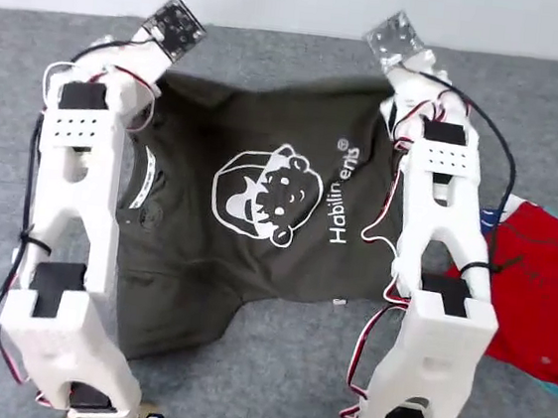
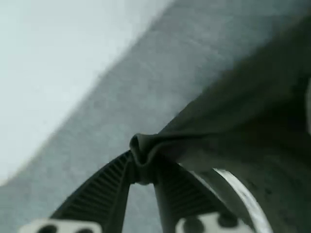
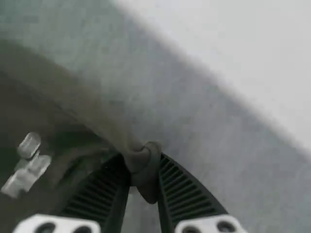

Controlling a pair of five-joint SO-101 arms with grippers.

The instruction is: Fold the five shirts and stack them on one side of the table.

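1. Shirt (image 1: 258, 217), olive, spread on grey surface (image 1: 282, 369), far edge close to back rim.
2. We clench that edge w/ left gripper (image 2: 142, 170) & right gripper (image 3: 141, 170).
3. At surface's right side: red garment (image 1: 540, 286); white wall (image 1: 281, 0) behind.

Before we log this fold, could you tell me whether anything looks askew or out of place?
The olive shirt lies crooked: its near edge is uneven, with a flap reaching nearer on the left side. The left pincer and right pincer each pinch a bunched far corner.
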